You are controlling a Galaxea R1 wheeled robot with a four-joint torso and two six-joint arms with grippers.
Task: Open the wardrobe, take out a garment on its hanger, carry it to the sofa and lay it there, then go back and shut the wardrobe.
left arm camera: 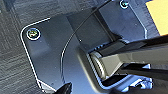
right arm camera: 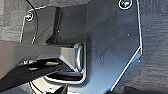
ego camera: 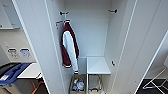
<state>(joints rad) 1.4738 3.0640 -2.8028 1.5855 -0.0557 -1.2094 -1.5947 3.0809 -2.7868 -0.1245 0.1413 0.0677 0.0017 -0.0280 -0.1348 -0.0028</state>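
The tall white wardrobe [ego camera: 100,32] stands open in the head view, its two panelled doors swung wide: the left door [ego camera: 37,45] fills the near left of the scene and the right door [ego camera: 142,42] the near right. The plain white interior carries black hooks high on the side walls, one at the upper left [ego camera: 63,13] and one at the upper right [ego camera: 113,10]; a further small black hook [ego camera: 113,63] sits low on the right inner wall. A maroon jacket with white sleeves [ego camera: 69,46] hangs on a thin white hanger [ego camera: 66,20] against the left side of the interior, reaching down to just above the lower compartments. A white shelf [ego camera: 98,65] spans the right part of the interior at low height. Below it, an open compartment at the lower left holds a box of small mixed items [ego camera: 77,85], too blurred to identify, and the compartment to its right shows a metal frame [ego camera: 94,83].

Left of the wardrobe, a white counter [ego camera: 30,71] stands against the wall, with a blue and black object [ego camera: 11,72] at its near edge. At the far right, dark floor [ego camera: 155,86] bears the white legs of a stand [ego camera: 157,81].

Both wrist views show dark carpet [left arm camera: 12,50] beneath the robot's own plate and bar; whether either tool is spread or pressed together cannot be told.
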